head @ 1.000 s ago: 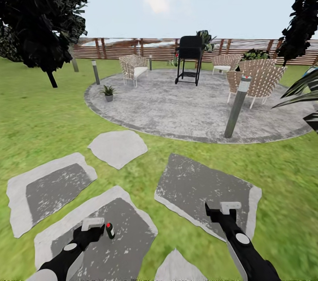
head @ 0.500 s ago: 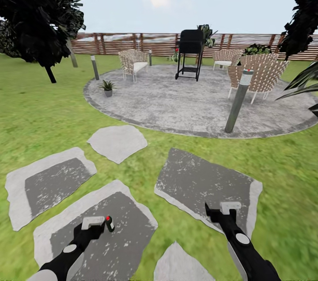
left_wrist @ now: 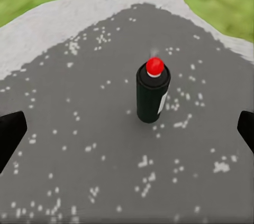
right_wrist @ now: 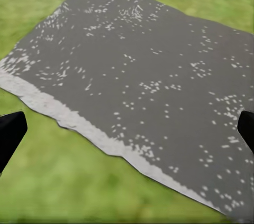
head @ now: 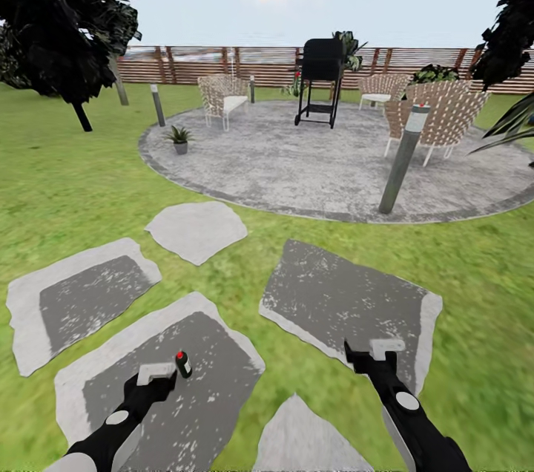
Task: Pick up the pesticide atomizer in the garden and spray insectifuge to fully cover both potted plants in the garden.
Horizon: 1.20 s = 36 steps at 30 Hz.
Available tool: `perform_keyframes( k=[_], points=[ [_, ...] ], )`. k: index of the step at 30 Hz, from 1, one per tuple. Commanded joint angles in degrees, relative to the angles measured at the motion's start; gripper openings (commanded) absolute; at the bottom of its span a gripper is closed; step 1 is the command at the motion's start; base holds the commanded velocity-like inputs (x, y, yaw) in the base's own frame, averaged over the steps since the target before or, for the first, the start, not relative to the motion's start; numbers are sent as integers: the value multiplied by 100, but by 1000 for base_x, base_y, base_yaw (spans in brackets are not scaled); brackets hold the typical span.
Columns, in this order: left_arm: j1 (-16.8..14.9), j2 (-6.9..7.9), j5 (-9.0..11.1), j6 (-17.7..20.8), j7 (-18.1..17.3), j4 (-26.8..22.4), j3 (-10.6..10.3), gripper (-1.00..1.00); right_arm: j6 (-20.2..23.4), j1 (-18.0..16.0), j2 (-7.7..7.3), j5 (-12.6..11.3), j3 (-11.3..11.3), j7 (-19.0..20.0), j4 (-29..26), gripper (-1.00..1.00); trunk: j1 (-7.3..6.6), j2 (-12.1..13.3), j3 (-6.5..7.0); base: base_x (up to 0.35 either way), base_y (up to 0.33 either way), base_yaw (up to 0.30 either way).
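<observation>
The spray bottle (head: 182,364) stands upright on a grey stepping stone (head: 215,390), just ahead of the left gripper (head: 157,374) and a touch toward its inner side; in the left wrist view it sits squarely between the spread fingers, bottle (left_wrist: 153,94) long axis vertical, not yet touched. The right gripper (head: 386,348) hangs spread over another stone (head: 326,301), well apart, so the left arm is plainly nearer. I count one bottle, one potted plant (head: 179,138) (far off at the patio (head: 311,175) edge), five stones
</observation>
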Motion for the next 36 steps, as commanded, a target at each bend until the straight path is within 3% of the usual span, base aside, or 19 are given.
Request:
perform_keyframes(
  k=[1,23,29,36],
  points=[
    [-4,-1,15,-18,-6,5,12,100,-17,-3,1,6,-6,5,3,100,21,-43,-32,0,0,0],
    [-6,-1,11,-44,-6,5,12,100,-16,-3,1,6,-6,5,3,100,97,-112,-712,0,0,0],
    [-6,-1,11,-44,-6,5,9,100,-17,-3,1,6,-6,5,3,100,113,-120,-853,0,0,-28],
    [-6,-1,11,-50,-6,5,8,100,-16,-3,1,6,-6,5,3,100,126,-126,-965,0,0,-247]
  ],
)
